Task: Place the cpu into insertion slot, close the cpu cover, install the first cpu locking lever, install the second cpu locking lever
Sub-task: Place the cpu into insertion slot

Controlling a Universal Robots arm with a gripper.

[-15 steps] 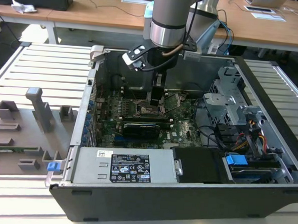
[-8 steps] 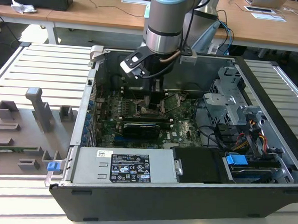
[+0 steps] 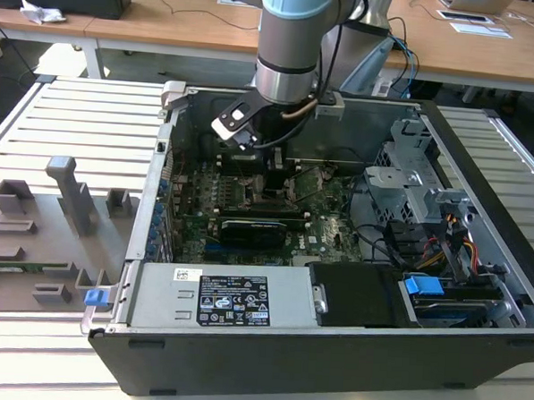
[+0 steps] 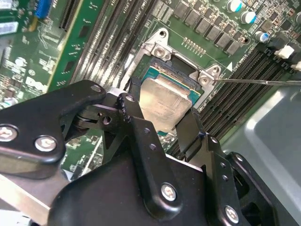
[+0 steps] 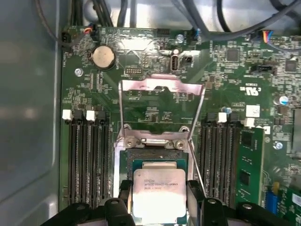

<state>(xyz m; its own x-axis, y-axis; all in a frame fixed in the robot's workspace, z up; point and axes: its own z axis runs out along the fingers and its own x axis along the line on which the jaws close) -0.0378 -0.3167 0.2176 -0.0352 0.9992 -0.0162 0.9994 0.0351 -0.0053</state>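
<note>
Your arm reaches down into the open dark computer case (image 3: 267,370), which stands on the pale slatted worktop (image 3: 75,109). In the upper middle of the exterior view, the black two-fingered claw (image 3: 273,169) hangs low over the green motherboard (image 3: 194,223), just above the long black card (image 3: 256,228).

In both wrist views your claw (image 5: 159,197) (image 4: 160,110) is closed only to chip width. One black finger (image 5: 123,193) presses one side of the small flat square cpu (image 5: 157,195) (image 4: 164,106) with the pale silvery-grey metal top, and the other presses the opposite side. The cpu is held level, right over the silver-framed insertion slot (image 5: 153,141). You cannot tell whether it is fully seated.

The thin silvery hinged cpu cover (image 5: 162,84), a frame plate with a square window, is swung open, away from the slot, with bare board showing through its window. A thin wire locking lever (image 5: 196,165) angles away from the slot's corner, unlatched. Rows of black memory slots (image 5: 89,160) run along both sides of the slot.

A grey moulded parts tray (image 3: 32,241) lies on the worktop at the exterior view's left, beside the case.
</note>
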